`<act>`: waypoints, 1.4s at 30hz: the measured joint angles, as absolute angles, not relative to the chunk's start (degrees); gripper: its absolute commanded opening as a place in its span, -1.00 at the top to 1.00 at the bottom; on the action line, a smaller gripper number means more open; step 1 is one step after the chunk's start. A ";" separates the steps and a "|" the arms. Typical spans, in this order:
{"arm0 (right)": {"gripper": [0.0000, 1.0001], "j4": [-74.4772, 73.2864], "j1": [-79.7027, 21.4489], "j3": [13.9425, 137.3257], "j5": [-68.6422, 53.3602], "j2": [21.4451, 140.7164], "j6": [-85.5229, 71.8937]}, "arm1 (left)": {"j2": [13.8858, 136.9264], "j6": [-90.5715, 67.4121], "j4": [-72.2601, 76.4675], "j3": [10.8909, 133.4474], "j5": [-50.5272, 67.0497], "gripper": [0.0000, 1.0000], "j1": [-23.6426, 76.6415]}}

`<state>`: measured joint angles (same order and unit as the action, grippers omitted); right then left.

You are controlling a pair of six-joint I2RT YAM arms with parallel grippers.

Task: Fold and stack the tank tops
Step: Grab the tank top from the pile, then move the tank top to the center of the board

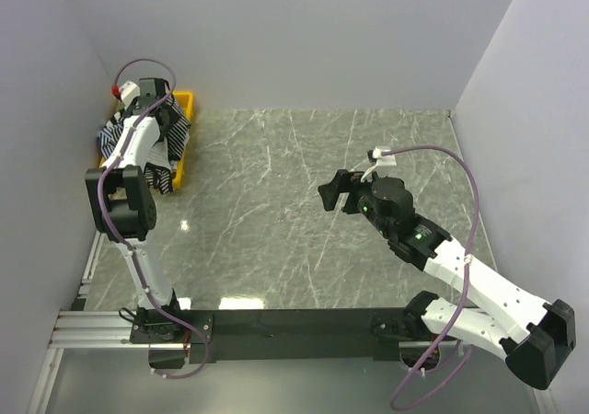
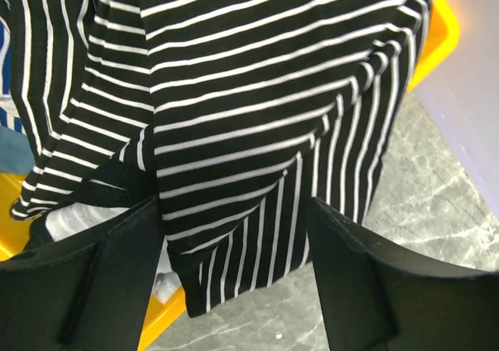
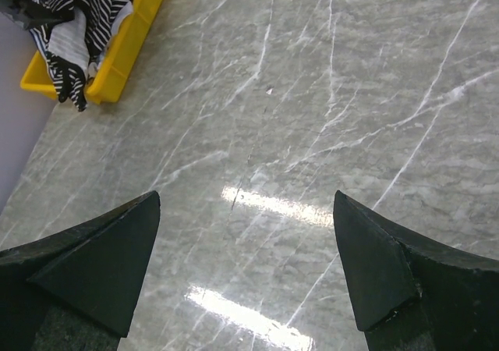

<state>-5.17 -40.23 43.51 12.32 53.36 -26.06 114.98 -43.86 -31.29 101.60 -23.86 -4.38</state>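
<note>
The black tank top with thin white stripes [image 2: 249,93] lies heaped in the yellow bin [image 1: 187,101] and hangs over its near rim onto the table [image 1: 164,170]. My left gripper [image 1: 158,110] is down at the bin. In the left wrist view its jaws [image 2: 234,204] stand wide apart on either side of the hanging fabric, open. A blue-and-white striped piece [image 2: 6,78] shows at the left edge. My right gripper [image 1: 337,191] is open and empty above the middle of the table [image 3: 245,199]. The right wrist view shows the bin [image 3: 125,51] and the striped fabric [image 3: 74,47] far off at top left.
The bin stands in the far left corner against the grey walls [image 1: 55,110]. The grey marble tabletop [image 1: 304,202] stretches between the arms. A wall closes the right side [image 1: 525,110]. Purple cables loop off both arms.
</note>
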 measured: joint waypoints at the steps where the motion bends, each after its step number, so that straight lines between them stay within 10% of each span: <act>1: -0.95 -5.17 -40.21 43.48 12.34 53.36 -26.06 | 115.28 -44.23 -31.24 101.60 -23.86 -0.49 -4.49; 6: -0.95 -5.15 -40.18 43.46 12.38 53.41 -25.91 | 116.18 -45.84 -31.46 101.60 -24.25 -0.08 -4.82; 12: -0.95 -5.15 -40.18 43.46 12.43 53.65 -25.85 | 116.20 -46.57 -31.31 101.60 -25.36 0.99 -5.08; 29: -0.95 -5.65 -40.18 45.50 13.72 55.40 -25.32 | 104.42 -40.62 -32.16 112.27 -25.15 0.99 -0.03; 42: -0.94 -8.16 -39.70 50.37 20.71 52.97 -24.64 | 92.51 -37.45 -27.05 113.62 -29.52 0.99 33.26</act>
